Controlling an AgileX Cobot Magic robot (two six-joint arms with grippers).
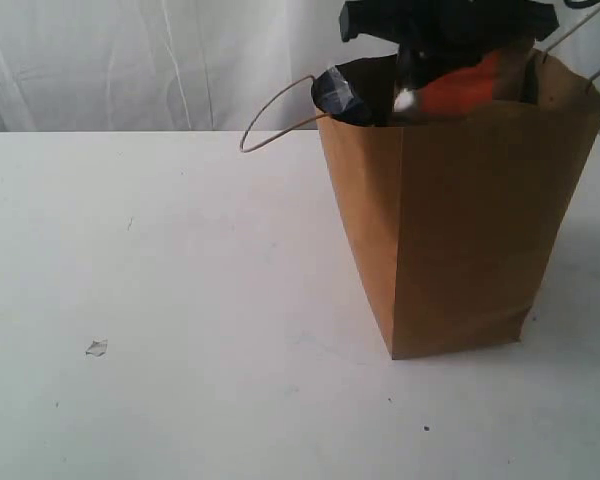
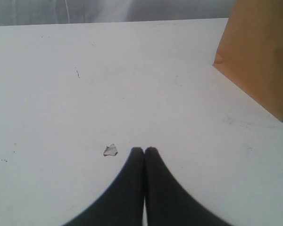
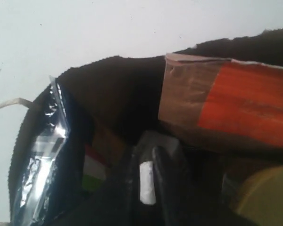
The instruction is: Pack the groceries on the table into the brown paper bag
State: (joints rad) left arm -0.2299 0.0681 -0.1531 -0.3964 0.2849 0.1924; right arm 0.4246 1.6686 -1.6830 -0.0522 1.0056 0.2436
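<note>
While the left pincer [image 2: 144, 150] is high over the white worktop [image 2: 179, 108] with its two dark fingers pressed together and nothing between them, the right pincer [image 1: 408, 90] is down in the mouth of the brown paper bag [image 1: 460, 230]. The bag stands upright on the right part of the worktop in the exterior view, and one loop handle [image 1: 275, 115] bends out to its left side. Two groceries show above the rim: the brown pouch with orange label [image 1: 460, 90] leans just beside the right pincer, and the blue-ended spaghetti packet [image 1: 338, 92] sticks up at the left corner of the mouth. In the right wrist view the fingers of this pincer are near to each other, with a narrow white strip between them; I cannot tell if they grip something or only stand a little apart. A yellow rounded thing [image 3: 264, 197] sits deeper in the bag, too dark to name. One small white crumb [image 2: 110, 150] lies on the worktop beyond and below the tips of the left pincer, well apart from the bag.
</note>
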